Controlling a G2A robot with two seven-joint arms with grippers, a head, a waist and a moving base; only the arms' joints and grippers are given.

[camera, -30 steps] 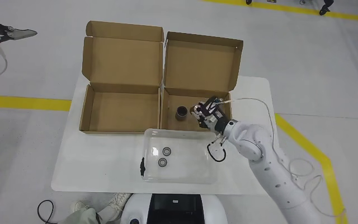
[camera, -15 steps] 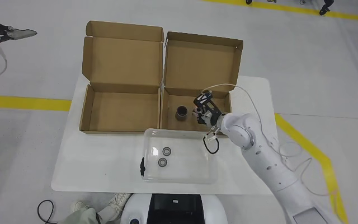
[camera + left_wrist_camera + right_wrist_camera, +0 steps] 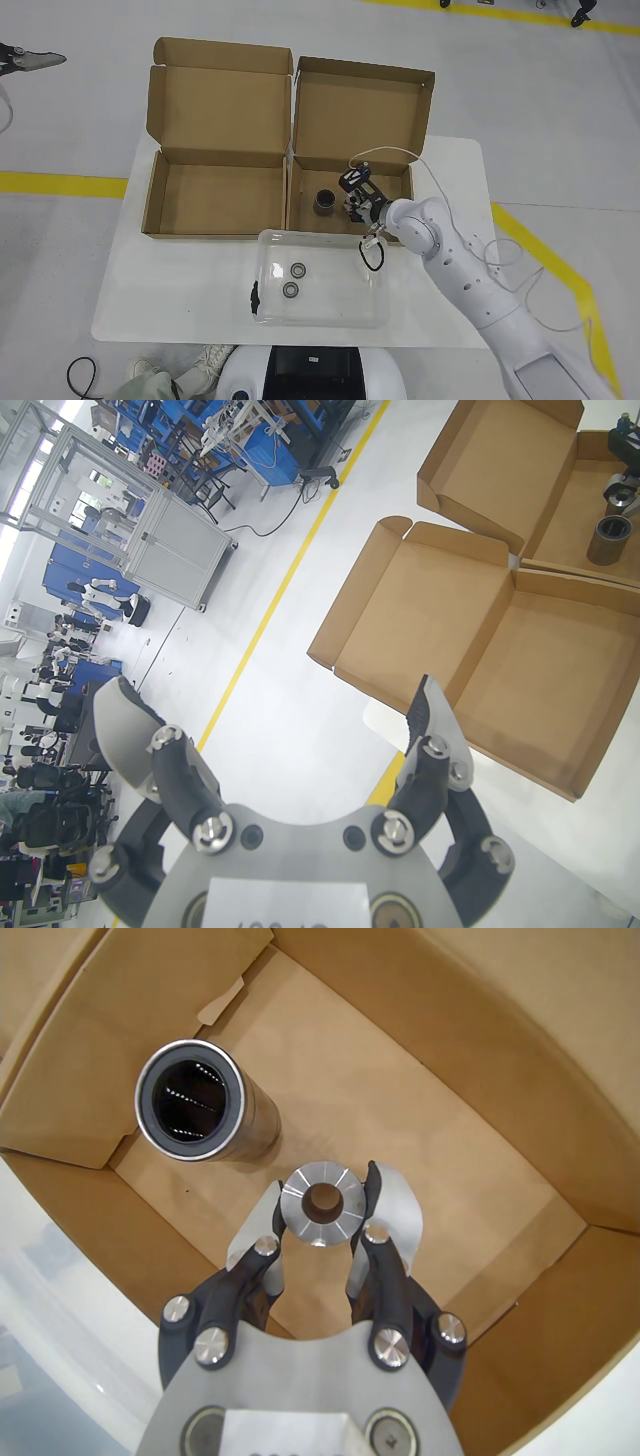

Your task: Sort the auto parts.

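Observation:
My right gripper [image 3: 356, 197] is inside the right cardboard box [image 3: 395, 178], shut on a small silver ring-shaped part with a centre hole [image 3: 321, 1211]. The part hangs just above the box floor. A dark metal cylinder sleeve [image 3: 192, 1100] stands upright beside it; in the top view this cylinder sleeve [image 3: 325, 202] is left of the gripper. Two small round bearings [image 3: 298, 270] [image 3: 291, 289] lie in the clear plastic tray [image 3: 320, 236]. My left gripper [image 3: 270, 687] is open, holds nothing, and hangs over the floor away from the boxes.
The left cardboard box [image 3: 215, 200] stands open beside the right one, both lids folded back. The clear tray sits in front of the boxes on the white table [image 3: 450, 190]. Bare tabletop lies to the right and front left.
My right gripper has moved left and deeper into the right box with the silver part, ending close to the upright cylinder. The left gripper has not changed.

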